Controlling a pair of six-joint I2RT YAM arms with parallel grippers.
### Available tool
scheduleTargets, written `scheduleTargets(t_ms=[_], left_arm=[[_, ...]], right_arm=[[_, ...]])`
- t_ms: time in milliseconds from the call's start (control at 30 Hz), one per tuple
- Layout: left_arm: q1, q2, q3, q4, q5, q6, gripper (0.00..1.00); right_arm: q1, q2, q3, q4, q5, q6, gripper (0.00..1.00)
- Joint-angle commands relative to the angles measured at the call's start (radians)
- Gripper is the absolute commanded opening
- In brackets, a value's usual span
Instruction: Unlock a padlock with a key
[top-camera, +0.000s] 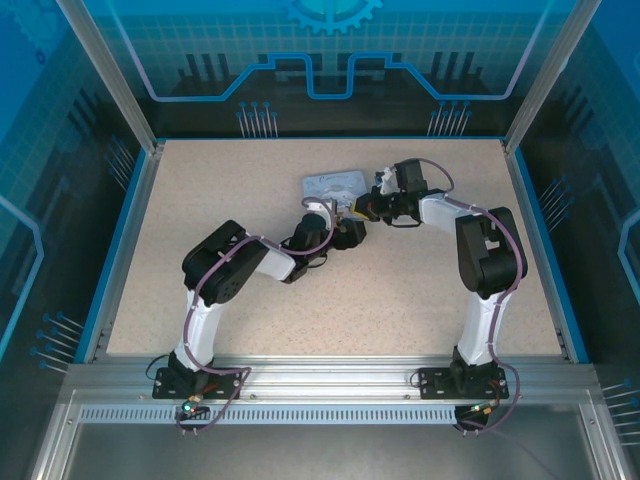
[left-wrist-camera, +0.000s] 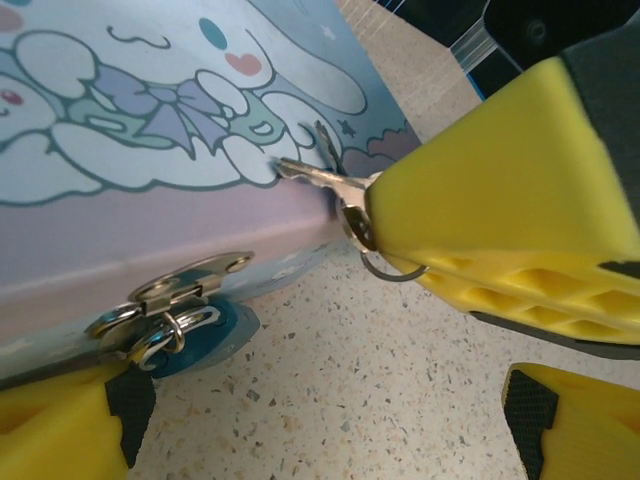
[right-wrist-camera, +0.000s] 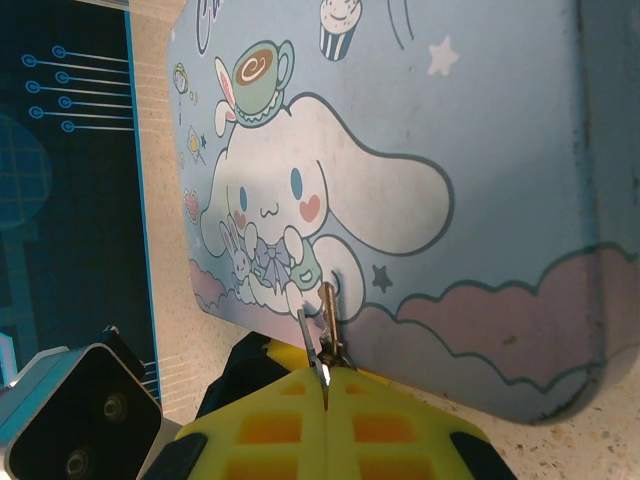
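Shiny metal key (left-wrist-camera: 318, 180), glossy tin (right-wrist-camera: 500, 150), speckled matt table (left-wrist-camera: 350, 390).

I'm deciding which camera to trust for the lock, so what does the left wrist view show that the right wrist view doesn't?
Left wrist view: the hasp on the front wall of the cartoon tin, with the small bluish padlock hanging through it. Right wrist view: the teacup-hatted dog drawing on the lid and the blue enclosure wall. Both: the tin, the speckled table, and the keys clamped in the right pincer, their tips at the lid's edge.
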Motion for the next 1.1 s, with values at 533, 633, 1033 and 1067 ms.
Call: scheduleTargets(t_ms=[533,633,1033,1067], left_arm=[[-0.010,0.027,0.073,-0.083,-0.028,-0.107,0.96],[-0.009,0.034,0.047,0.006,0.008,-0.100,0.96],[-0.008,0.046,-0.011,0.171,-0.010,-0.138,0.82],[-0.008,0.049,-0.013,0.178,-0.015,-0.144,0.80]], right_arm=[[0.008,0.034,0.015,-0.027,-0.003,-0.014,0.00],[0.009,0.033,0.014,-0.027,-0.003,-0.014,0.00],[0.007,0.038,0.014,-0.030,-0.004,-0.020,0.00],[0.007,0.037,0.013,-0.030,-0.005,-0.018,0.00]])
